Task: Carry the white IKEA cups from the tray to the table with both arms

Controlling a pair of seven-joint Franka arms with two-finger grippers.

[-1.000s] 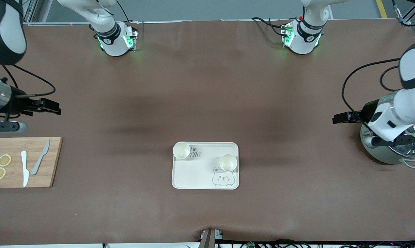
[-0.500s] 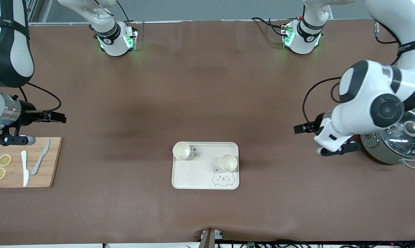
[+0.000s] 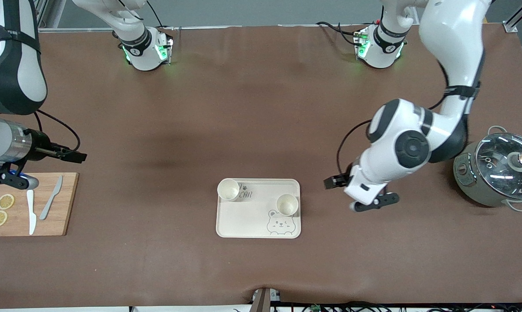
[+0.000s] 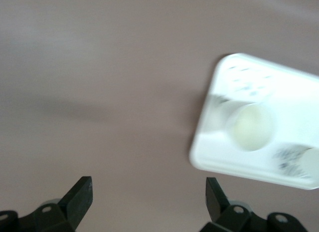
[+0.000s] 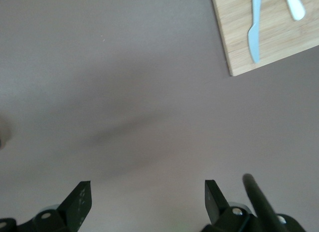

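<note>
Two white IKEA cups stand upright on a cream bear tray [image 3: 243,216]. One cup [image 3: 228,190] is at the tray's corner toward the right arm's end. The other cup [image 3: 286,205] is by the bear drawing, toward the left arm's end, and also shows in the left wrist view [image 4: 249,126]. My left gripper [image 3: 332,182] is open and empty above the bare table beside the tray [image 4: 279,137]. My right gripper [image 3: 76,157] is open and empty above the table by the cutting board's corner.
A wooden cutting board [image 3: 66,203] with two knives and lemon slices lies at the right arm's end, also in the right wrist view [image 5: 279,37]. A pot with a glass lid [image 3: 499,173] stands at the left arm's end.
My left arm has swung from over the pot toward the tray, its gripper now close to the tray's edge. My right gripper has shifted slightly toward the cutting board's corner. The cups have not moved.
</note>
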